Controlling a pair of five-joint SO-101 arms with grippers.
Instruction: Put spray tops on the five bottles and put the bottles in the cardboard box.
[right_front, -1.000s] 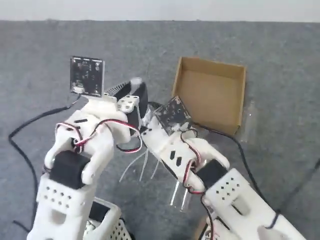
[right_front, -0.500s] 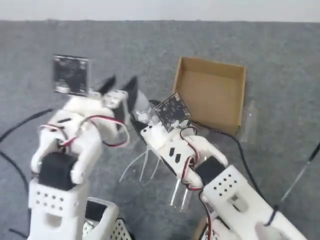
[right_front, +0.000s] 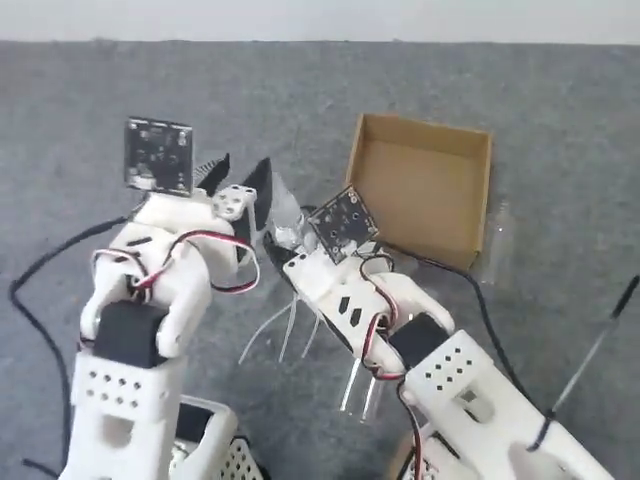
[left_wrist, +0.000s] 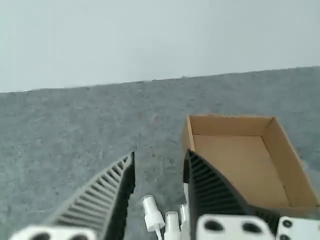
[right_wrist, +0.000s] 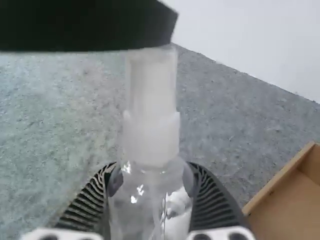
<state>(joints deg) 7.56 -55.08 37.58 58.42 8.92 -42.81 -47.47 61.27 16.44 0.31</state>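
While the right tool (right_wrist: 150, 195) clasps the capped bottle (right_wrist: 146, 165), the left tool (left_wrist: 160, 165) has let go.

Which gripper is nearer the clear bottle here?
Right. The right gripper is shut on the bottle; the left gripper is open, close beside its spray top.

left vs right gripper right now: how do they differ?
The left gripper is open, its fingers spread with nothing clamped between them; the right gripper is shut on a clear bottle wearing a white spray top. In the high view, the right gripper sits nearer the cardboard box than the left gripper does. Shared: both have black ribbed fingers on white bodies.
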